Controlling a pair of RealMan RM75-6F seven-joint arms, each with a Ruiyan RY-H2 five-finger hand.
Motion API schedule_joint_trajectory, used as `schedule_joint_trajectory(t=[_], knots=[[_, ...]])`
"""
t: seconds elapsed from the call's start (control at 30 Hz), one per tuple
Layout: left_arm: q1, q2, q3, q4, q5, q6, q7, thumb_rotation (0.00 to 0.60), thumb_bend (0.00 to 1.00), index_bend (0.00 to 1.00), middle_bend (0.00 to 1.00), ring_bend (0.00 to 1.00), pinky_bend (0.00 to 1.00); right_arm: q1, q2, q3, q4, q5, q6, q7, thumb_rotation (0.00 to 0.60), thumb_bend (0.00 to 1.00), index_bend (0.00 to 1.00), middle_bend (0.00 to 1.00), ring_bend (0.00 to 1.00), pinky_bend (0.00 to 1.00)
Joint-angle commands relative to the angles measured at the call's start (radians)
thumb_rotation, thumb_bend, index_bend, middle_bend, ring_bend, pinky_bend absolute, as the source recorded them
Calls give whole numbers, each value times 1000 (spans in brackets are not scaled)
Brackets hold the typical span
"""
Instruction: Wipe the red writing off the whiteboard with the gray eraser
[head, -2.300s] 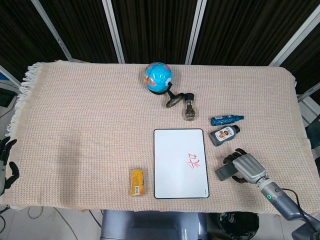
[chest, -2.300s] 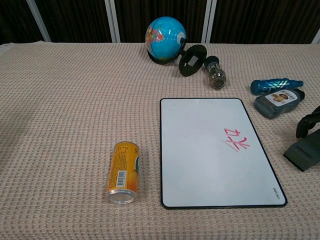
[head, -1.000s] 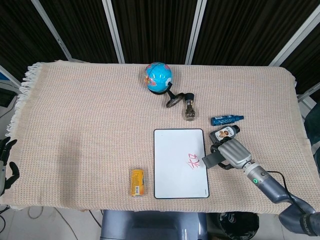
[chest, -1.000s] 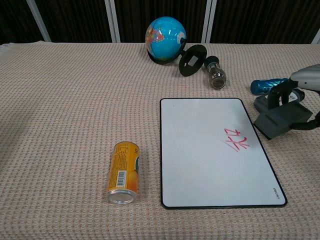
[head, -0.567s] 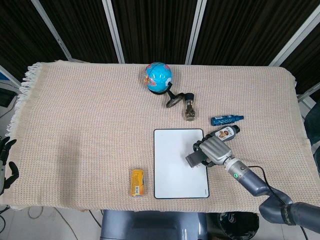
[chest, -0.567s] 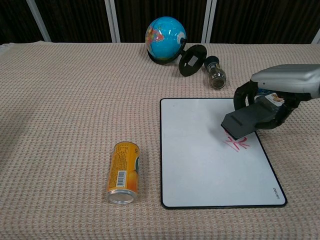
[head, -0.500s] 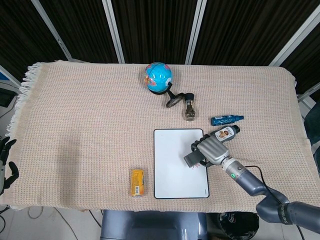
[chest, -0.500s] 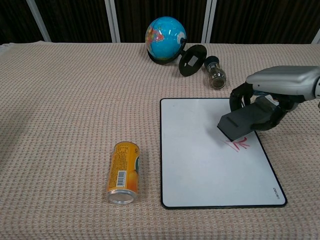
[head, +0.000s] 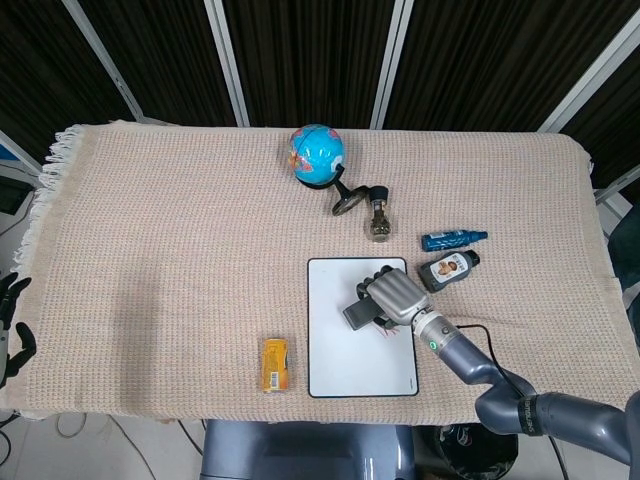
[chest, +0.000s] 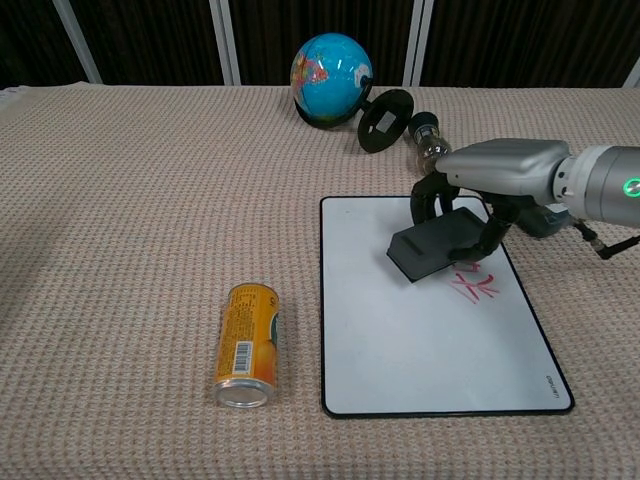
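Right robot hand (chest: 497, 172) grips the gray eraser (chest: 436, 244) over the whiteboard (chest: 400, 330), just beside the red writing (chest: 474, 285). That board lies near the worktop's (chest: 130, 200) front edge, right of the middle. Left robot hand (head: 12, 322) sits off the worktop's left edge, fingers apart, holding nothing.
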Motion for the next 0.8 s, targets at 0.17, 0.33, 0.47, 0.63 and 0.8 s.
schedule_joint_trajectory(t=[0.17,0.33,0.47,0.63,0.8], knots=[[1,1,0,0,0,2,-2,600,749,121,44,0,0,25,-29,5,30,48,-25,-21,600,409,501,452,405,281],[1,4,-1,-4,-6,-2,-1,600,748,121,44,0,0,23,-25,-12,24,43,-17,-32,600,409,503,452,405,281],[2,5,1,-5,-3,0,-2,600,749,120,44,0,0,19,-20,-28,14,33,-12,-32,600,409,509,458,407,281],[2,5,1,-5,-2,1,-2,600,749,119,44,0,0,6,-8,-48,-4,15,8,-27,600,409,511,462,407,281],[1,5,1,-5,-2,0,-2,600,749,119,44,0,0,-12,11,-69,-26,-8,32,-21,600,410,512,462,407,281]])
